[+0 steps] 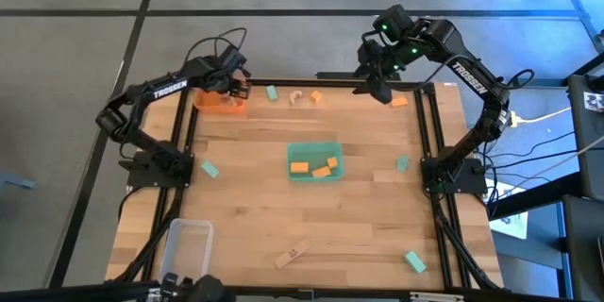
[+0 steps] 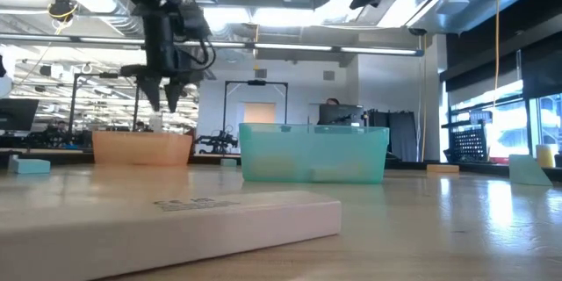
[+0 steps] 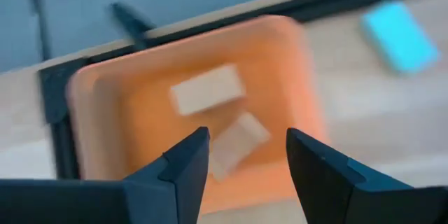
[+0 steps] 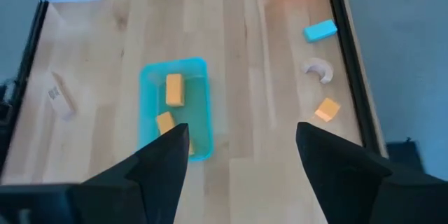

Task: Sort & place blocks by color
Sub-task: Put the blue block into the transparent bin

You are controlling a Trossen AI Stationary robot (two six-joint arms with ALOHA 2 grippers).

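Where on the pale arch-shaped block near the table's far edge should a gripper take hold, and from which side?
Come straight down on the arch block, which lies flat on the table. Close the fingers across the curved band at its crown, one outside, one in the hollow; the flat, narrow band suits that, judging by the right wrist view.

Table centre blocked by green tray [image 1: 313,161] w/ orange blocks [image 1: 311,168] inside. Open board either side of it. Orange tray [image 1: 220,102] fills far-left corner, clear tray [image 1: 187,247] near-left. Wood block [image 1: 292,255] lies near front edge, probably flat.
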